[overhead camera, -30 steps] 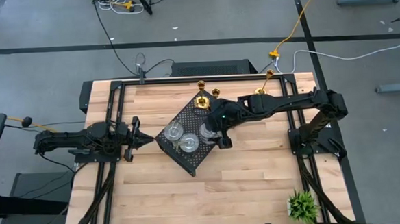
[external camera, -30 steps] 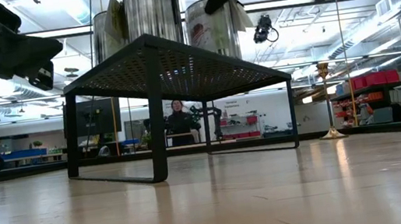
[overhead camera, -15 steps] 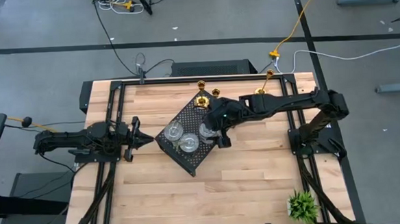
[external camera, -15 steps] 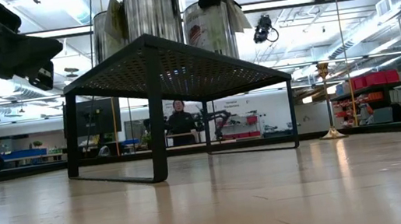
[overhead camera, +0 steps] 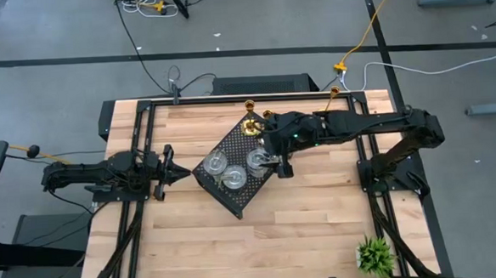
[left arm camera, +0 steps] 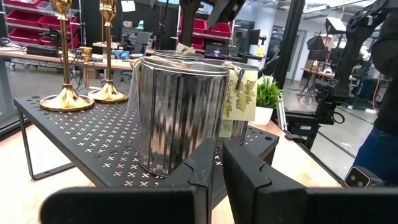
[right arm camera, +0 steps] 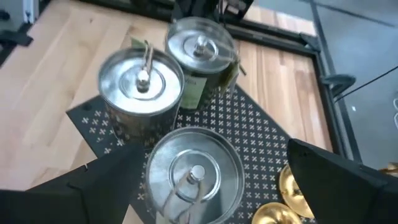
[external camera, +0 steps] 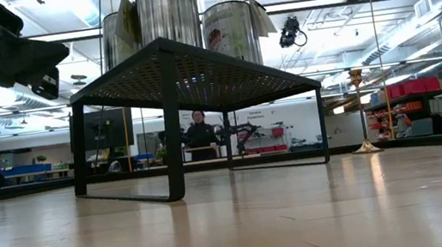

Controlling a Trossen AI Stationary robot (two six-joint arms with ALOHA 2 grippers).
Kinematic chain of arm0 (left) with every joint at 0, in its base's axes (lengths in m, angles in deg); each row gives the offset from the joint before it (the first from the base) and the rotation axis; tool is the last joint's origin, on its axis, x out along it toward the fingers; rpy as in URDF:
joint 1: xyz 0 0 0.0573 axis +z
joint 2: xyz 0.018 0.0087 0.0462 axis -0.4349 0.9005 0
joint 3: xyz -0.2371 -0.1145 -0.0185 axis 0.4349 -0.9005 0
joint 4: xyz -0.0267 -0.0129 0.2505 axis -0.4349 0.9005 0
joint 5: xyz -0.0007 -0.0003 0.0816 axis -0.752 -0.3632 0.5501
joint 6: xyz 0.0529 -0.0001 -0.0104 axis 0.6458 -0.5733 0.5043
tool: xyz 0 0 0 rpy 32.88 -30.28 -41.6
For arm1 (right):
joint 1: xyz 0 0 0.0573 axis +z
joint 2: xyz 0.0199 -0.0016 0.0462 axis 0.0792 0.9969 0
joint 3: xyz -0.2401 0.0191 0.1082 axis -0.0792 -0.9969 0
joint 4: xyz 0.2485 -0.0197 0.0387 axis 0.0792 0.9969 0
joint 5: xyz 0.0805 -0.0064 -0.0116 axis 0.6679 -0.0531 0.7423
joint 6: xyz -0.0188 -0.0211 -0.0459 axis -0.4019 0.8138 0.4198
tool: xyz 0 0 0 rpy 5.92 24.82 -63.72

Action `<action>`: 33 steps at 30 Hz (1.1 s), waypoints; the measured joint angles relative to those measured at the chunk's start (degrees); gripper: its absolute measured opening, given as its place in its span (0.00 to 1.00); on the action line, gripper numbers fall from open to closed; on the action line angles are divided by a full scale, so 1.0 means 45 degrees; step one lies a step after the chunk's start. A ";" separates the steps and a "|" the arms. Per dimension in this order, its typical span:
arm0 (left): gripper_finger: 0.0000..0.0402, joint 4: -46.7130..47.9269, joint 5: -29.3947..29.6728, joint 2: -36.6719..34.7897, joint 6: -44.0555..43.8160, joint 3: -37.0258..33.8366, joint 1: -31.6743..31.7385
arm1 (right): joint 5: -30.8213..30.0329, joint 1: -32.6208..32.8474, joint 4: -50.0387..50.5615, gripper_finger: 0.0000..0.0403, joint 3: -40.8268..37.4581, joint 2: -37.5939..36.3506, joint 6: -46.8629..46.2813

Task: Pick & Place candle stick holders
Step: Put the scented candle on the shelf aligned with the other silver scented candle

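Observation:
Three squat silver lidded canisters stand on the black perforated tray (overhead camera: 234,201). Two gold candle stick holders stand on its far corner. A third gold holder (external camera: 362,112) stands on the table to the right. My right gripper (overhead camera: 279,165) (right arm camera: 214,162) hangs open above the silver canister nearest it and touches nothing. My left gripper (overhead camera: 171,168) (left arm camera: 217,165) is shut and level, just off the tray's left side, with nothing between its fingers.
The tray is a raised stand on thin legs (external camera: 171,126), set slantwise in the middle of the table. A small green plant (overhead camera: 375,254) sits at the near right corner. Bare wood (overhead camera: 303,221) lies in front of the tray.
My right gripper has risen away from the silver canister on the tray, staying open. The canister stays upright on the tray.

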 joint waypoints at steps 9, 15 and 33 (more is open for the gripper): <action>0.10 -0.0004 -0.0001 0.0000 0.0000 -0.0004 0.0000 | -0.0026 0.0389 -0.0078 0.87 -0.0217 -0.0930 -0.0150; 0.10 -0.0001 0.0003 0.0000 0.0000 0.0001 -0.0003 | 0.0214 0.0767 -0.0464 0.73 -0.1759 -0.1379 -0.0895; 0.10 0.0000 0.0000 -0.0004 0.0000 -0.0004 0.0000 | 0.0447 0.1176 -0.1529 0.30 -0.4594 -0.1766 -0.2072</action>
